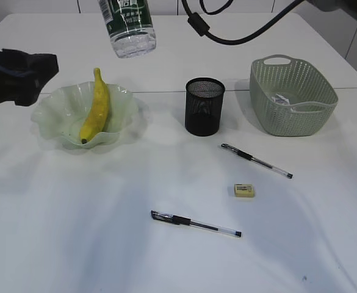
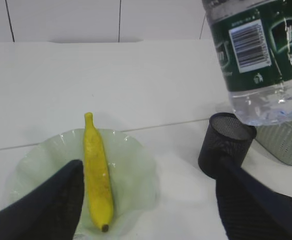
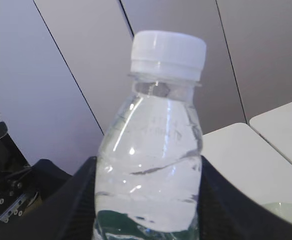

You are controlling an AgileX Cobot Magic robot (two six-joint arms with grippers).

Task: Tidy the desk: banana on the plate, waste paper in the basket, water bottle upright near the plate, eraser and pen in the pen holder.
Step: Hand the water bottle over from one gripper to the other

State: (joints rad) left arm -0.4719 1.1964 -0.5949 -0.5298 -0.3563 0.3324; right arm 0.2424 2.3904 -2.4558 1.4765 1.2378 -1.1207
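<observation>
Right pincer (image 3: 148,200) around water bottle (image 3: 150,150), white-capped.

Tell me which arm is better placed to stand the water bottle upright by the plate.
Right. Its gripper already holds the water bottle in the air behind the plate. The left gripper is open and empty facing the banana.

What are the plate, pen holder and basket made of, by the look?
Plate: translucent pale green, wavy glossy rim, so likely glass or clear plastic. Pen holder: black see-through mesh, probably metal wire, matte. Basket: grey-green with moulded perforated walls, probably plastic, matte.
</observation>
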